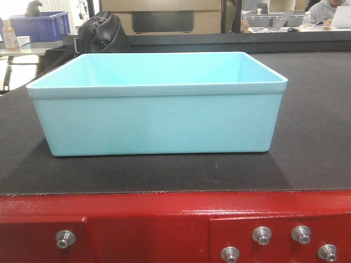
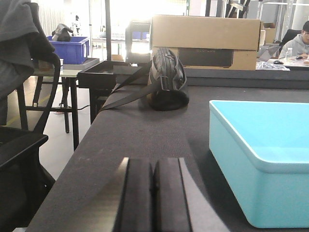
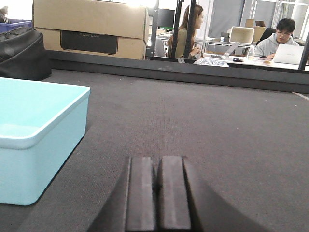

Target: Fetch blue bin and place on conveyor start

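Black belt [image 1: 312, 109] fills most of every view, with a red frame [image 1: 137, 224] and silver bolts [image 1: 261, 235] along its near end, seen only from the front camera. On that end sits the blue bin [image 1: 156, 104], upright, open side up, just back from the belt's edge.

Only the front view shows the bin whole; each wrist view cuts it off, at the right border for the left wrist [image 2: 263, 154] and at the left border for the right wrist [image 3: 38, 130]. The left gripper [image 2: 153, 198] has its pads pressed together on nothing, low over the belt beside the bin, not touching it. The right gripper [image 3: 158, 193] is likewise pressed together and holds nothing, apart from the bin's other side.

A black bag [image 2: 166, 79] lies on the belt beyond the bin, with a cardboard box [image 2: 205, 41] behind it. Right of the bin the belt lies bare and wide. Whether anything lies in the bin's near bottom I cannot tell.
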Robot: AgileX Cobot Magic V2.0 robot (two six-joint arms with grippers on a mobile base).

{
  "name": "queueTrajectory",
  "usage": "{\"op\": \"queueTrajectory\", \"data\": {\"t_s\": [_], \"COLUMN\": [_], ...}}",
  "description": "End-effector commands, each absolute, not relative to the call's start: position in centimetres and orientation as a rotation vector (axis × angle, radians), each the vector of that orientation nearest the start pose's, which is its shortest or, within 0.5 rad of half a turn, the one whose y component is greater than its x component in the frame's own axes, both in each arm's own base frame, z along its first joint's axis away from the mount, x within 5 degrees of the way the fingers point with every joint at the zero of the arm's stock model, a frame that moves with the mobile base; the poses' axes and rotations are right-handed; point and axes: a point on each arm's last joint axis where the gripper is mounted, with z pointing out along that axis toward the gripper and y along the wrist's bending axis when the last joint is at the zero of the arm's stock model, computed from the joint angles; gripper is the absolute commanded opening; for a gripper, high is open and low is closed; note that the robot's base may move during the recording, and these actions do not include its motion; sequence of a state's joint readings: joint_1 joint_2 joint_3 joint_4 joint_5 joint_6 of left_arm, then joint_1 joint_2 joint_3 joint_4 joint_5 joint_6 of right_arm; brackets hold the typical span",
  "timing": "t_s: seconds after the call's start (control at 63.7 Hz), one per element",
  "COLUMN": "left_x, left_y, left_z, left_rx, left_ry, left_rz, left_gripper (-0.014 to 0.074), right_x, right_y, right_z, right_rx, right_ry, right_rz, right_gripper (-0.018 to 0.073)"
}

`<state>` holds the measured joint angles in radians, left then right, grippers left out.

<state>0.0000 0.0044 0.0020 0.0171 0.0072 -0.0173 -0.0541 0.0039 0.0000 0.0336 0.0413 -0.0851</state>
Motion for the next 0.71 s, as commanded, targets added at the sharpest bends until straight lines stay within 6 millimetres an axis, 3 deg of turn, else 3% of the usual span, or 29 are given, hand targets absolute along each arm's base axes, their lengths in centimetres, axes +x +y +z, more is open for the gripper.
{"op": "queueTrajectory", "data": {"t_s": [0.0,0.69], "left_x": [5.60,5.60], "left_y": [-0.01,-0.01], "left_z": [21.47,21.47], "left_rx": [-0.001,-0.003], "left_ry": [1.467,1.467], "left_rz": [-0.005,-0.007], "left_gripper": [-0.0111,-0.0111], "right_x": [5.62,5.62], "right_y": [-0.28,-0.28], "right_z": [21.13,21.13], "right_rx": [0.002,0.002], "right_ry": [1.505,1.505], "right_rz": [-0.078,-0.078], "right_gripper": [-0.0162,-0.0162]}}
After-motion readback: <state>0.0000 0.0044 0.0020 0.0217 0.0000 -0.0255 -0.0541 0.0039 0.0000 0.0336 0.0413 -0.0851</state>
